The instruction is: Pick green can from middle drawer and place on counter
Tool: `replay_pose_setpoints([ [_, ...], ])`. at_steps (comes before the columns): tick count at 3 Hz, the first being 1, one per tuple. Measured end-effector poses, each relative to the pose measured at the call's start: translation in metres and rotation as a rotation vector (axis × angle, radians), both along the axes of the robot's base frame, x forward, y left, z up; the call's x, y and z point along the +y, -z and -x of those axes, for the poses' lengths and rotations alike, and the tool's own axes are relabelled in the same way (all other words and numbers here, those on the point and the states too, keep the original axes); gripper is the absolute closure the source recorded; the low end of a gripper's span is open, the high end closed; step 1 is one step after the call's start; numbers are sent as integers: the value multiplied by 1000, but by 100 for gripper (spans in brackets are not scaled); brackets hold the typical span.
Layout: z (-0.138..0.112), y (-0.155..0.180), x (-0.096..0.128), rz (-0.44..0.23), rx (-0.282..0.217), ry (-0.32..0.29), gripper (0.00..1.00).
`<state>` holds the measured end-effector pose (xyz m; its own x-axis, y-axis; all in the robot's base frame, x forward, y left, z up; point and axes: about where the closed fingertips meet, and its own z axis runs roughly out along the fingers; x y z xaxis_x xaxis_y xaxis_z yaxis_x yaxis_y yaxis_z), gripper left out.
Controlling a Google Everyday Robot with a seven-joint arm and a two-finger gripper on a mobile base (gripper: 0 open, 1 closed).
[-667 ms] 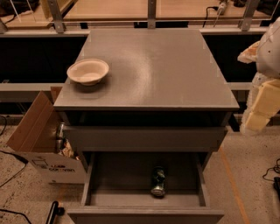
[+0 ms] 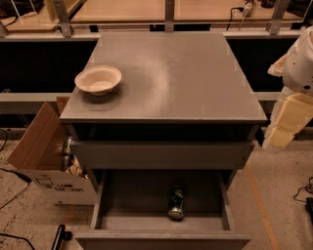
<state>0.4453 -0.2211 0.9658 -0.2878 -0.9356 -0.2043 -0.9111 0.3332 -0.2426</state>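
**Green can in the open drawer, end effector off to the right**

The green can point(image 2: 176, 202) sits low in the frame, a little right of centre, on the flat grey floor of the middle drawer point(image 2: 132, 197). The drawer is pulled out toward the bottom edge of the frame. The can appears to lie on its side, with its long axis running from back to front and a silvery end facing the drawer's front panel. It is nearer that panel than the back and well apart from both side walls.

Directly above the open drawer is another plain grey drawer front point(image 2: 161, 154), which looks closed. Above that, the grey cabinet surface point(image 2: 186, 78) fills the middle of the frame. A shallow, pale bowl point(image 2: 98, 79) stands upright on its left part, near the left edge.

The end effector point(image 2: 283, 128) is at the right edge of the frame at mid-height. It hangs beside the cabinet's right front corner, clear of the surface and well apart from the can. It shows as cream-coloured blocks below a white arm section point(image 2: 301, 66). I cannot tell whether it is apart or together, and nothing is seen in it.

At the lower left, an open cardboard box point(image 2: 34, 146) stands on the speckled floor against the cabinet's side. A pale wooden bench point(image 2: 127, 10) with metal posts runs along the top of the frame.
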Motion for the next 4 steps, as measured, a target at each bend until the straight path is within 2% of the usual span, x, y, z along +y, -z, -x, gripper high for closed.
replay_pose_setpoints([
  [1,-17,64,-35,36,58,210,0],
  [2,-26,127,-58,-16,93,352,0],
  [3,-31,127,-57,-23,76,351,0],
  [4,-37,143,-55,-83,169,438,0],
])
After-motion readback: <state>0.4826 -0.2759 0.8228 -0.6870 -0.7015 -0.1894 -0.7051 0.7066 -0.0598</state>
